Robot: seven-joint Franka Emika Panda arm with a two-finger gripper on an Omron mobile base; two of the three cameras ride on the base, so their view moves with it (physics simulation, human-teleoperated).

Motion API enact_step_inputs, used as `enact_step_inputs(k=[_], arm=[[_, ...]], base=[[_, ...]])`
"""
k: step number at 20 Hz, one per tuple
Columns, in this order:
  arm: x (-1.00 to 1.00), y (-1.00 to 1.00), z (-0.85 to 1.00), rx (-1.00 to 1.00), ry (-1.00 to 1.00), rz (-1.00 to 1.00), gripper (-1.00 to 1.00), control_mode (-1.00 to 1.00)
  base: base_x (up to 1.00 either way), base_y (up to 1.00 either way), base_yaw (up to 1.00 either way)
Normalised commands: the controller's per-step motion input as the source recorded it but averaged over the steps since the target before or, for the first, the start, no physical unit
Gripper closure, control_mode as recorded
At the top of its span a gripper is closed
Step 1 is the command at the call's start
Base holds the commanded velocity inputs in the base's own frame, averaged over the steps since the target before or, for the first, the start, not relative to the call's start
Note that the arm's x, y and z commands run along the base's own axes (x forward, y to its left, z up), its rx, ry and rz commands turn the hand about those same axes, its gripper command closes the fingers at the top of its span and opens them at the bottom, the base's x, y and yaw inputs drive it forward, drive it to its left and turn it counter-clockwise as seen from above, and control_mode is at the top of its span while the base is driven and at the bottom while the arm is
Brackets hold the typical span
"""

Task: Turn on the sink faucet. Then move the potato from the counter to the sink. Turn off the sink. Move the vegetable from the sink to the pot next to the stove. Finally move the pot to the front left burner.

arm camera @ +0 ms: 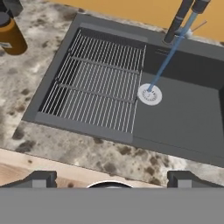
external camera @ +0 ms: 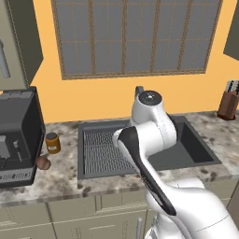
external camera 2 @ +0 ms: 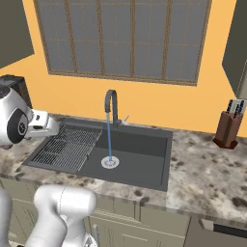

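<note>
The gripper (arm camera: 109, 177) stands wide and empty above the near edge of the counter (arm camera: 87, 148), looking down on the sink (arm camera: 183, 118) and its drain rack (arm camera: 96, 83). Farther back a stream of water (external camera 2: 109, 137) runs from the faucet (external camera 2: 111, 103) to the drain, so the first step looks done and fetching the potato is in hand. The potato (external camera: 43, 162) lies on the counter well left of the sink, just near of an amber jar (external camera: 52, 143) and beside the coffee machine (external camera: 16, 135); the next move likely calls for a swing left and a descent over it.
</note>
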Motion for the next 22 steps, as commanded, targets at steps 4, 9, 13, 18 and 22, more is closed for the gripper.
enact_step_inputs(k=[4, 9, 13, 18, 22], arm=[[0.00, 0.57, -0.02, 0.00, 0.07, 0.00, -1.00, -1.00], [0.00, 0.61, -0.04, 0.00, 0.07, 0.01, -1.00, -1.00], [0.00, 0.57, -0.15, 0.00, 0.03, 0.03, -1.00, -1.00], [0.00, 0.54, -0.23, 0.00, 0.00, 0.06, -1.00, -1.00], [0.00, 0.46, -0.29, 0.00, 0.00, 0.10, -1.00, -1.00]], base=[[0.00, 0.00, 0.00], [0.00, 0.00, 0.00], [0.00, 0.00, 0.00], [0.00, 0.00, 0.00], [0.00, 0.00, 0.00]])
